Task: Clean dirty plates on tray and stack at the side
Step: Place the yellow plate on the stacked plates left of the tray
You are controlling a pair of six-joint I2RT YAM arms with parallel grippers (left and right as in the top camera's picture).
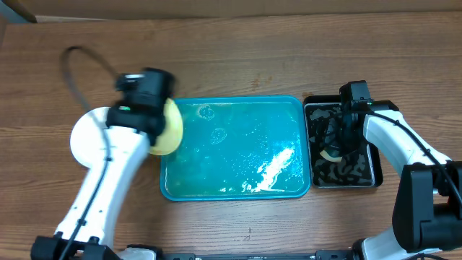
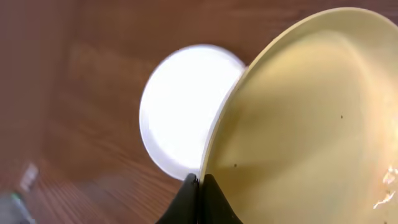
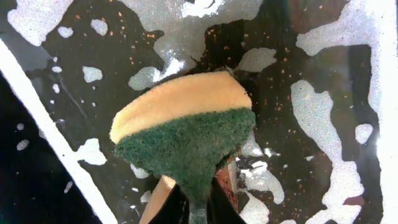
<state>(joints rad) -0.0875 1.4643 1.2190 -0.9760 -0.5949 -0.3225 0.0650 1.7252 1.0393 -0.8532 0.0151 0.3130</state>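
My left gripper [image 2: 200,180] is shut on the rim of the pale yellow-green plate [image 2: 305,124], holding it tilted; in the overhead view the plate [image 1: 172,128] hangs over the left edge of the teal tray [image 1: 238,189]. A white plate [image 1: 88,137] lies on the table left of the tray, also seen in the left wrist view [image 2: 183,106]. I cannot tell if another plate lies under it. My right gripper [image 3: 198,205] is shut on a yellow-and-green sponge [image 3: 186,134] over the black tub [image 1: 375,162].
The tray is wet and shiny with foam patches [image 1: 274,170] and holds no plate. The black tub holds dark soapy water with foam [image 3: 323,112]. A black cable [image 1: 72,65] loops at the back left of the wooden table.
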